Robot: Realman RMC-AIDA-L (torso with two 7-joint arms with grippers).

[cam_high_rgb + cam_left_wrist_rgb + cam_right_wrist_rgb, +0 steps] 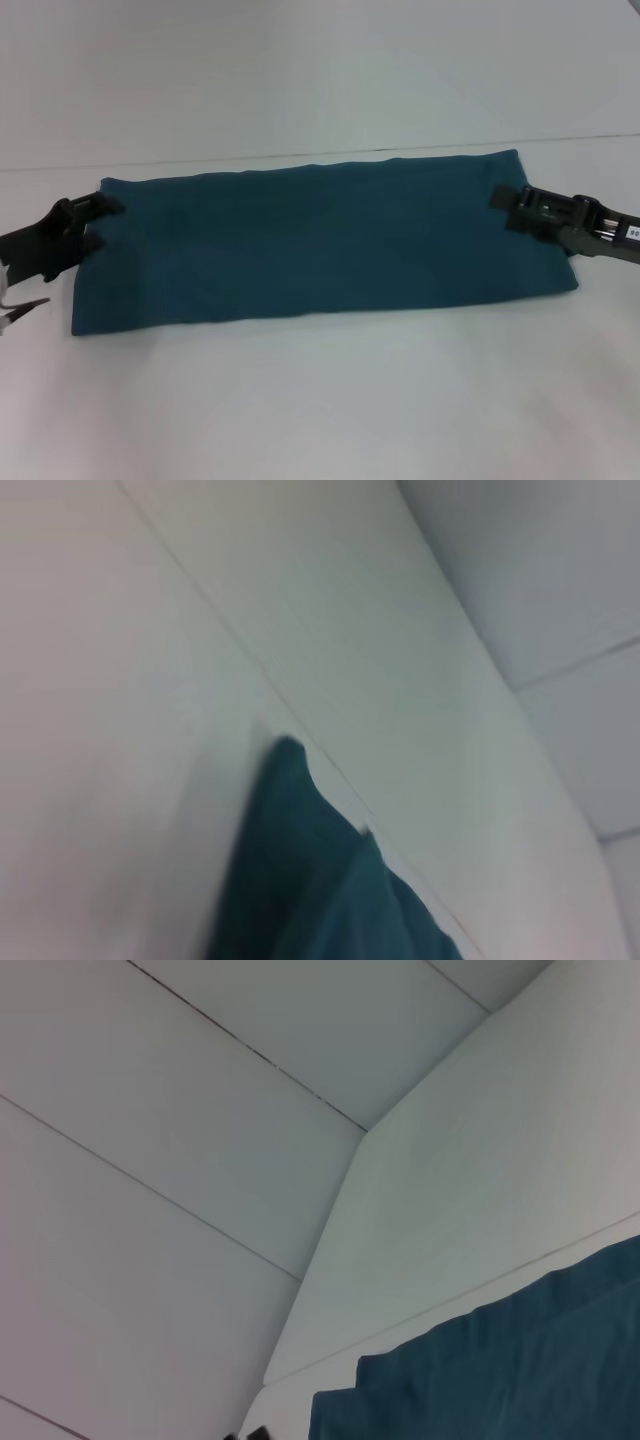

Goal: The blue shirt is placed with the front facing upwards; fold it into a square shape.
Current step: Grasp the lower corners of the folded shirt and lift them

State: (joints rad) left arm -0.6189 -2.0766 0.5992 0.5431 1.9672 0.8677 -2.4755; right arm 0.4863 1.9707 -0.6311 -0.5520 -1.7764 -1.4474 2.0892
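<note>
The shirt (320,245) is lying on the white tabletop (320,400) as a long folded band, plain side up. The left pincer (100,222) is gripping its left end, and the right pincer (505,208) is gripping its right end

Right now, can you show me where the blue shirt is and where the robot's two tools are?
blue shirt (320,245), head view, middle of the folded cloth.
left tool (100,222), head view, fingertips at the shirt's left edge.
right tool (508,210), head view, fingertips at the shirt's right edge.
</note>
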